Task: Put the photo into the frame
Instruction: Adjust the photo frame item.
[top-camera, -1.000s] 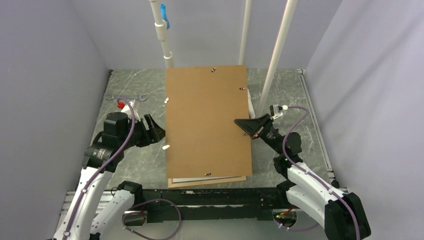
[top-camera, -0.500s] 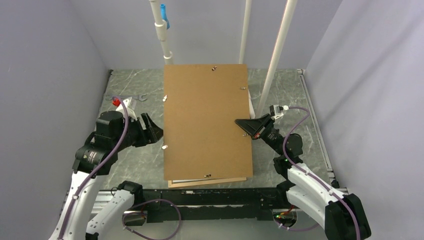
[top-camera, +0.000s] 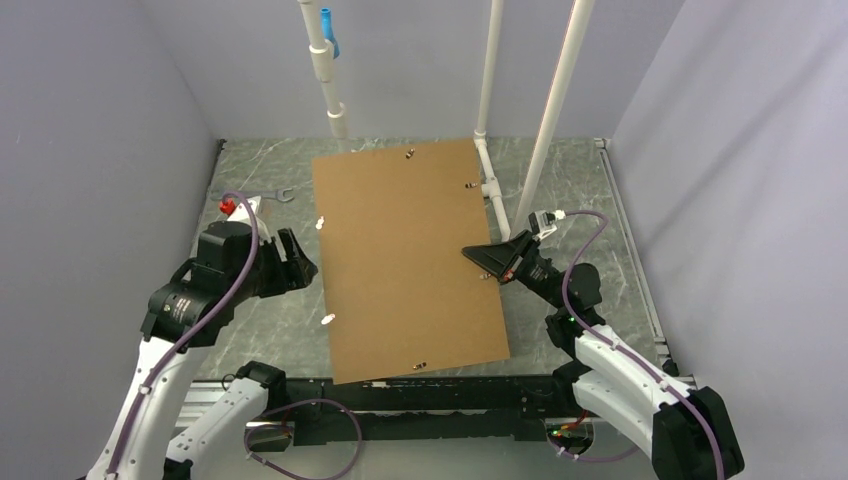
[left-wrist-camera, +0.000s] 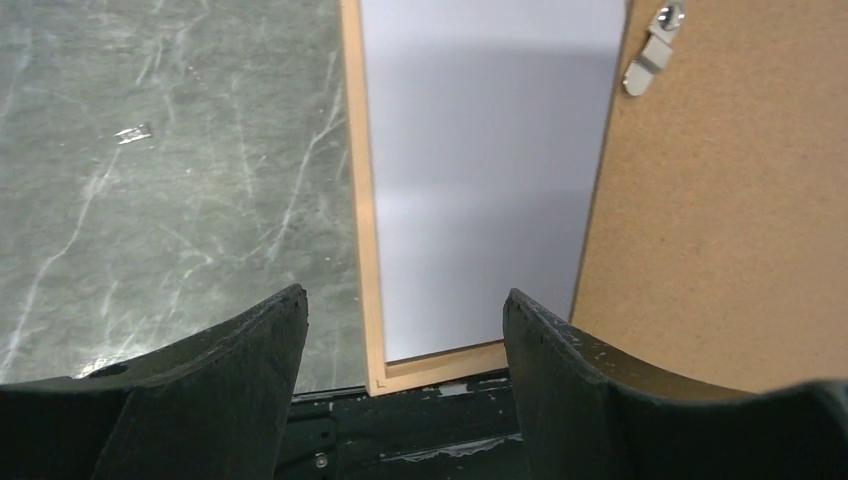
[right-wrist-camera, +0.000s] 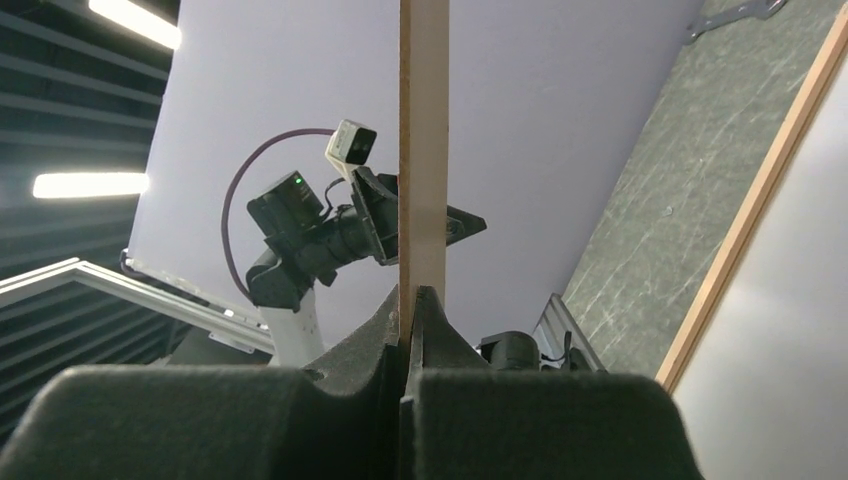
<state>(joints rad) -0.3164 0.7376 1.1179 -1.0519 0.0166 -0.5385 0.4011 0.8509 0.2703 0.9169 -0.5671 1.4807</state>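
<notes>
The brown backing panel (top-camera: 410, 260) hangs tilted above the table, and my right gripper (top-camera: 483, 257) is shut on its right edge. The right wrist view shows that panel edge (right-wrist-camera: 423, 150) pinched between the closed jaws of the right gripper (right-wrist-camera: 410, 300). In the top view the panel hides the frame and the photo. Below my left wrist the frame (left-wrist-camera: 362, 200) lies flat, its near-left corner showing, with the photo (left-wrist-camera: 490, 170) inside it, white back up. My left gripper (left-wrist-camera: 400, 300) is open above that corner and holds nothing; the left gripper (top-camera: 300, 262) hovers just left of the panel.
White pipes (top-camera: 545, 120) stand at the back right of the table. A wrench (top-camera: 255, 197) lies at the far left. Small metal clips (left-wrist-camera: 655, 50) sit along the panel's edges. A black rail (top-camera: 450, 390) runs along the near edge.
The backing panel in the right gripper has swung its far end left, so it now covers the frame in the top view. The left arm drew back a little to the left.
</notes>
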